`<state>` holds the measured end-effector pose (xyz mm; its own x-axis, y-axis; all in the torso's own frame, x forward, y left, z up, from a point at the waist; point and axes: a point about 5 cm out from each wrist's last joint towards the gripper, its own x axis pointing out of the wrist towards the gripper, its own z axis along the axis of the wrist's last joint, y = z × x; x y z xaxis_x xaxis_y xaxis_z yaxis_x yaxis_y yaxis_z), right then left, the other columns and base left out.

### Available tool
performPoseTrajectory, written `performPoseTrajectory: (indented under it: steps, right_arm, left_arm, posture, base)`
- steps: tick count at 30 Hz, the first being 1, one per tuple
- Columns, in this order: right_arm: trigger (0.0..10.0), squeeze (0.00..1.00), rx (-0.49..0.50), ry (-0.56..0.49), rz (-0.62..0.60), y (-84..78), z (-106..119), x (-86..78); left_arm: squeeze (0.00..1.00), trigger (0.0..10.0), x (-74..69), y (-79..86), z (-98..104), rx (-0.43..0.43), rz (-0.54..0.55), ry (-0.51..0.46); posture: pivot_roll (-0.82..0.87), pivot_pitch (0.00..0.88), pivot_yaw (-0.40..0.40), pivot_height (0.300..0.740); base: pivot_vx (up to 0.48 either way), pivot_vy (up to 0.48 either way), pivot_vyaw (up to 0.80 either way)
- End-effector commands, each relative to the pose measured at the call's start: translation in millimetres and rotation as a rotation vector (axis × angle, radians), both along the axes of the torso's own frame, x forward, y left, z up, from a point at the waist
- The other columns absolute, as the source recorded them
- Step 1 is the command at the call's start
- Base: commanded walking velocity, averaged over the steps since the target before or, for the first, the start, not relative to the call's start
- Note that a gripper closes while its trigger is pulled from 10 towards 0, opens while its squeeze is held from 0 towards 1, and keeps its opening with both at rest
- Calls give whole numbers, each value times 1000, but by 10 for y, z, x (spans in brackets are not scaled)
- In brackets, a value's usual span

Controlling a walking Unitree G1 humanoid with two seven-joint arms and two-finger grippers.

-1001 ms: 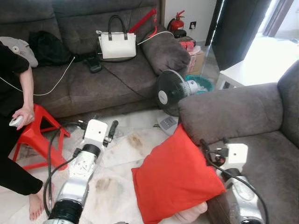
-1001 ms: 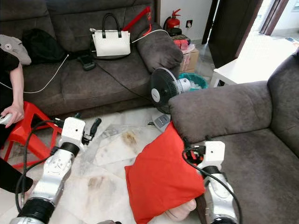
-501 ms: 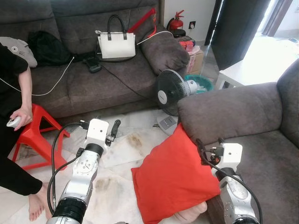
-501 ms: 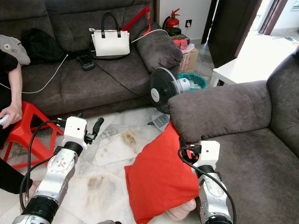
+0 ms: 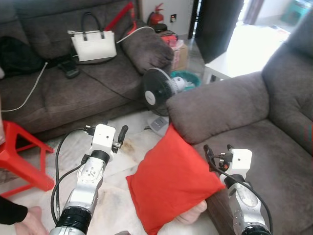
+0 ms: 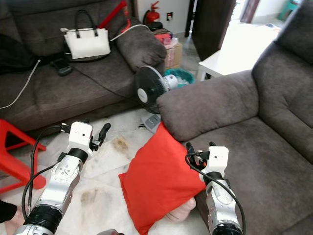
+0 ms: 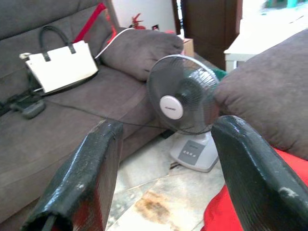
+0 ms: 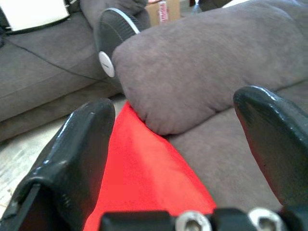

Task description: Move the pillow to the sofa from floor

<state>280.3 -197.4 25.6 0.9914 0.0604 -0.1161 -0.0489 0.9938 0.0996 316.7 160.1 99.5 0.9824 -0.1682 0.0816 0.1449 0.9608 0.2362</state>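
Note:
A red pillow [image 5: 168, 182] stands tilted on the floor, its top corner against the grey sofa's armrest [image 5: 215, 105] and its right corner at the seat's front edge. My right gripper [image 5: 216, 147] is open just behind that right corner, over the seat [image 5: 279, 156]; in the right wrist view the red pillow [image 8: 139, 183] lies low between the spread fingers [image 8: 79, 149]. My left gripper [image 7: 166, 125] hangs open over the floor to the pillow's left, with nothing between its fingers. A skin-coloured part of a person [image 5: 192, 215] shows under the pillow's lower edge.
A black table fan [image 5: 154, 93] stands on the floor beside the armrest. Behind it, a second grey sofa holds a white handbag [image 5: 92, 39] and cables. A red stool [image 5: 19, 152] stands at far left, and a white side table [image 5: 227, 66] lies beyond the armrest.
The whole view has shifted left as the camera turned right, so the person at the left has slid mostly out of frame. Pillow and both grippers keep about the same places relative to each other.

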Motion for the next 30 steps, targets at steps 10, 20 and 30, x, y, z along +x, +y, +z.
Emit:
performPoseTrajectory:
  steps: [10, 20, 30]
  right_arm:
    - [10000, 0, 8, -5, 3, 46, -1, 17]
    - [10000, 0, 9, -14, -1, 57, 10, 28]
    - [10000, 0, 14, -12, 6, 80, 24, 53]
  left_arm:
    - [0, 10000, 18, 31, 46, -3, 12, -17]
    - [0, 10000, 25, 24, 54, -3, 10, -20]
    - [0, 10000, 29, 17, 61, 7, 12, -23]
  posture:
    - [168, 57, -2, 740]
    - [171, 58, -2, 740]
    - [172, 59, -2, 740]
  base:
    - [0, 0, -800]
    - [0, 0, -655]
    - [77, 0, -586]
